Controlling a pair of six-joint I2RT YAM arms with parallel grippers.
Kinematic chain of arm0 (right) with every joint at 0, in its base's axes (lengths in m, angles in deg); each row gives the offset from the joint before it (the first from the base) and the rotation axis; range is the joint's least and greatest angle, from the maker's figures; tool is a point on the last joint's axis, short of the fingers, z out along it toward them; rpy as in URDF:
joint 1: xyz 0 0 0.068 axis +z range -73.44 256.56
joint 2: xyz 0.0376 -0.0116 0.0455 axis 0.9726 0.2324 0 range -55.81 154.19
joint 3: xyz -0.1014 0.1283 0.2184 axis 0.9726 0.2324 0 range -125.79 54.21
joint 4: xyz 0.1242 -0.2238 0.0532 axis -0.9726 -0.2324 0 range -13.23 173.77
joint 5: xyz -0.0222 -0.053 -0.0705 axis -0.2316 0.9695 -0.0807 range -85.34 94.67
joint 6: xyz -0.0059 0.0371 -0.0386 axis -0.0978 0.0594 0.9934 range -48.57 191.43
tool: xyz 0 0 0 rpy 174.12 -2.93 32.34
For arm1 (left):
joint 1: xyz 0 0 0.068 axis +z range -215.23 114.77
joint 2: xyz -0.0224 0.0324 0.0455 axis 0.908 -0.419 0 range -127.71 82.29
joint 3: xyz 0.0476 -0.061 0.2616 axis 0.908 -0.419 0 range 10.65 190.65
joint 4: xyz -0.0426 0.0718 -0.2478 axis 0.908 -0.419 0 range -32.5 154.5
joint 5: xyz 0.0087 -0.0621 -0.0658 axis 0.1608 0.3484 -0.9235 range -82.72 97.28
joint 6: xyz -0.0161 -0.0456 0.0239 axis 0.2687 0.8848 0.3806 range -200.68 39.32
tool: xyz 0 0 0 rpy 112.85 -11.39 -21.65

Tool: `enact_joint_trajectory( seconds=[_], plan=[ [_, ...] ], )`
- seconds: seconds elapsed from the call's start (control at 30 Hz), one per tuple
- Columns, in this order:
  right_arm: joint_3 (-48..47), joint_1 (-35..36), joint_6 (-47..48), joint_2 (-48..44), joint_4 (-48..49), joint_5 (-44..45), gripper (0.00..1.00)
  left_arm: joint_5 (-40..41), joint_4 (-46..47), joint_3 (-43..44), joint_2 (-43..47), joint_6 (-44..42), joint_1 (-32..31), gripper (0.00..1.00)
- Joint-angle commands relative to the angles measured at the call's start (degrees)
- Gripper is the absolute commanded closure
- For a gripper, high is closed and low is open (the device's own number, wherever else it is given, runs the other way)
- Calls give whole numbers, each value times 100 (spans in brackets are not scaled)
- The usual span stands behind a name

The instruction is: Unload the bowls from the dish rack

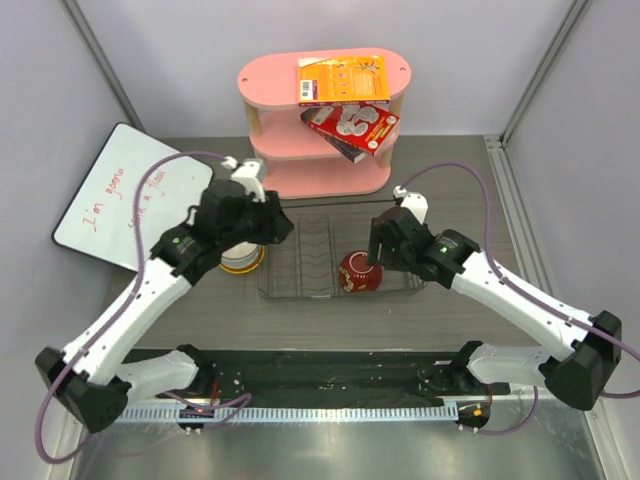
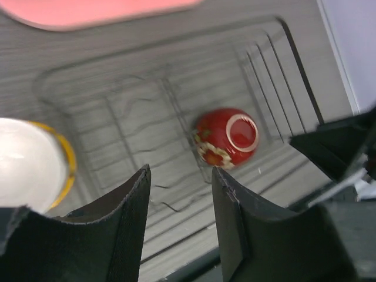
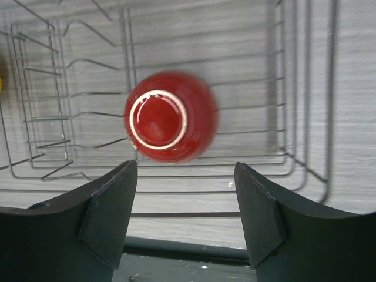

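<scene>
The silver wire dish rack (image 1: 310, 250) on the grey surface (image 1: 330, 325) holds one upturned dark red patterned bowl (image 1: 358, 273), so unloading seems nearly done. A white bowl (image 2: 26, 167) nested in a yellow-orange bowl (image 2: 68, 170) sits outside its left end. The left pincer (image 2: 181, 176) and right pincer (image 3: 185, 169) gape empty, the right one over the red bowl.

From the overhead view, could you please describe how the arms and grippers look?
The left arm and right arm have white links, black joints and a purple cable each. The left gripper and right gripper have two broad black fingers.
</scene>
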Motion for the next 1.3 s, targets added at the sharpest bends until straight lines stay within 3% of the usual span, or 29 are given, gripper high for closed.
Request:
enact_joint_trajectory(
  seconds=[0.0,0.13,0.23,0.43,0.6,0.77,0.93,1.0,1.03,1.07,1.27],
  plan=[
    [-78,29,-475,456,376,-310,27,-102,317,281,-981,58,-717,52],
    [-235,73,-712,800,185,164,27,-23,536,432,-1406,13,-1359,38],
    [9,73,-976,513,367,33,26,-58,668,528,-1590,-57,-1535,32],
    [230,3,-967,598,157,402,26,-594,1133,494,-1995,92,-1685,32],
    [527,-15,-1275,941,165,595,26,-384,1740,99,-2154,303,-2168,32],
    [731,-32,-1363,1214,464,640,37,-401,1978,-33,-2251,453,-2248,33],
    [696,-93,-1152,1521,754,403,38,-59,1996,-314,-1970,435,-2248,34],
    [661,-268,-1099,1653,746,254,47,-32,2013,-394,-1856,435,-2248,33],
    [652,-322,-1143,1749,685,166,59,160,2039,-446,-1829,453,-2248,33],
    [660,-375,-1230,1759,667,148,81,170,2040,-464,-1811,470,-2248,33],
    [1055,-998,-1486,1145,684,-46,87,267,1978,-455,-1829,462,-2248,34]
  ],
)
